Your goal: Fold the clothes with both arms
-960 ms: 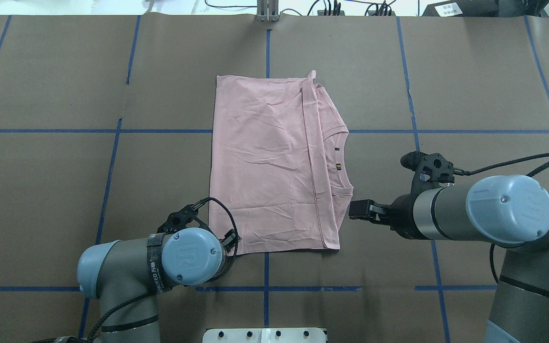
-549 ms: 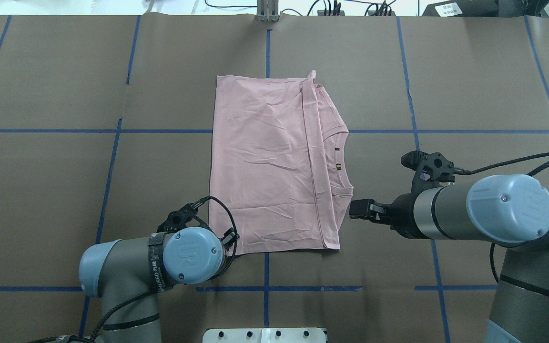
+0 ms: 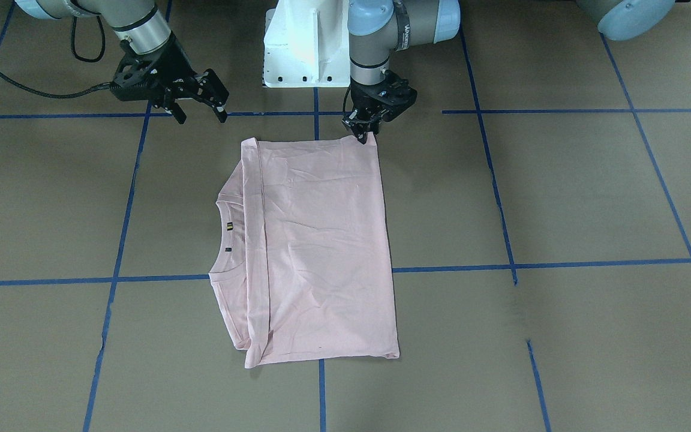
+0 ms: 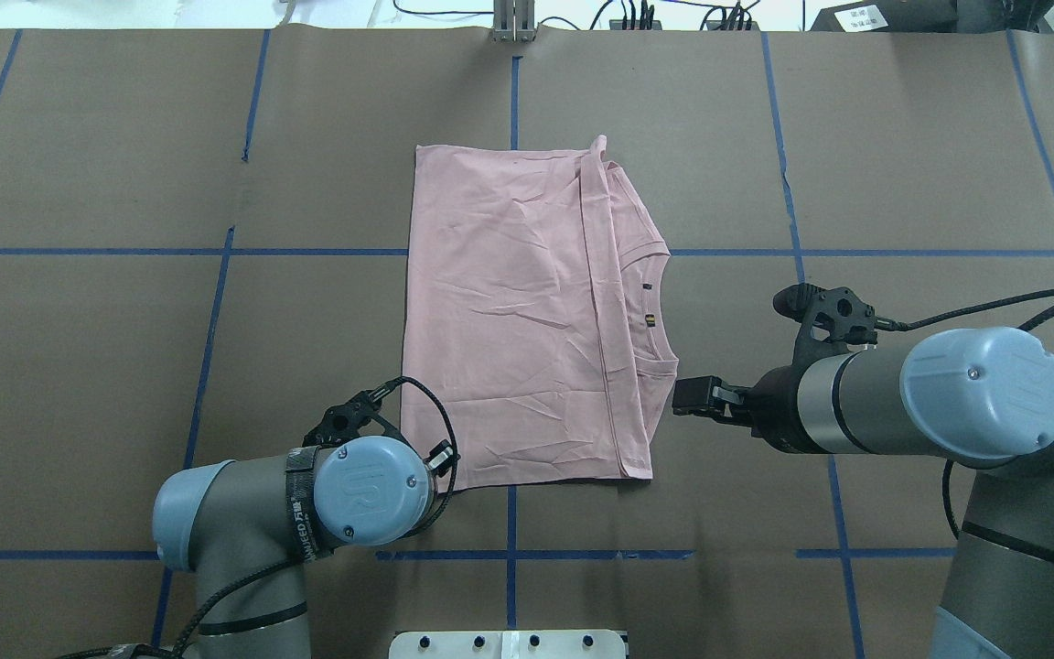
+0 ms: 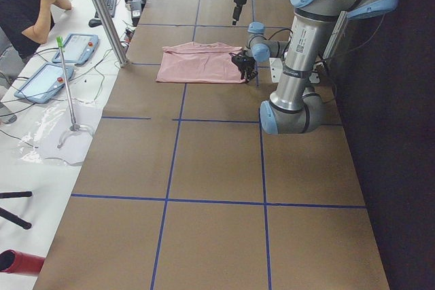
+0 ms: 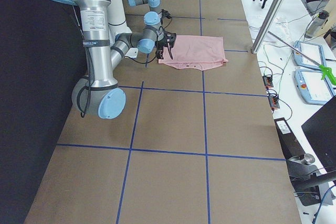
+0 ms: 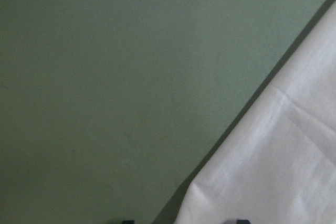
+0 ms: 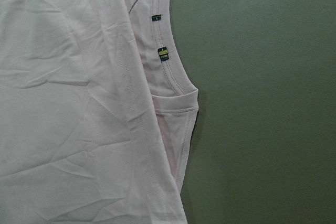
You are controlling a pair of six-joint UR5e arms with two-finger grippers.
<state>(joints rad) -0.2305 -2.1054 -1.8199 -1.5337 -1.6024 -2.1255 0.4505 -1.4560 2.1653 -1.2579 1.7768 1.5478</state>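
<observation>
Very little has changed in the last second. The pale pink cotton T-shirt point(image 4: 509, 311) lies in the same creased, part-folded rectangle on the brown paper-covered desk point(image 4: 124, 366), and no edge has lifted. Only the left gripper has changed much, its two black fingers closing partway as it sank slightly. The right arm has barely moved.

The right gripper hangs clear of the desk with its fingers spread wide, holding nothing. The shirt's shoulder edge lies just in front of it but is not touched. Its wrist view looks down on the ribbed collar point(image 8: 169, 77), where the folded-over body panel stops just short of the neckline.

The black left gripper point(image 3: 362, 129) points down at the near corner of the shirt on the hem side. In its wrist view the two fingertips sit apart at the bottom edge, with the corner of cloth between them, so it appears to straddle the corner without pinching it.

This looks like the start of a grasp. The left side is closing on its corner, while the right has yet to reach its own corner before the next fold can begin.
</observation>
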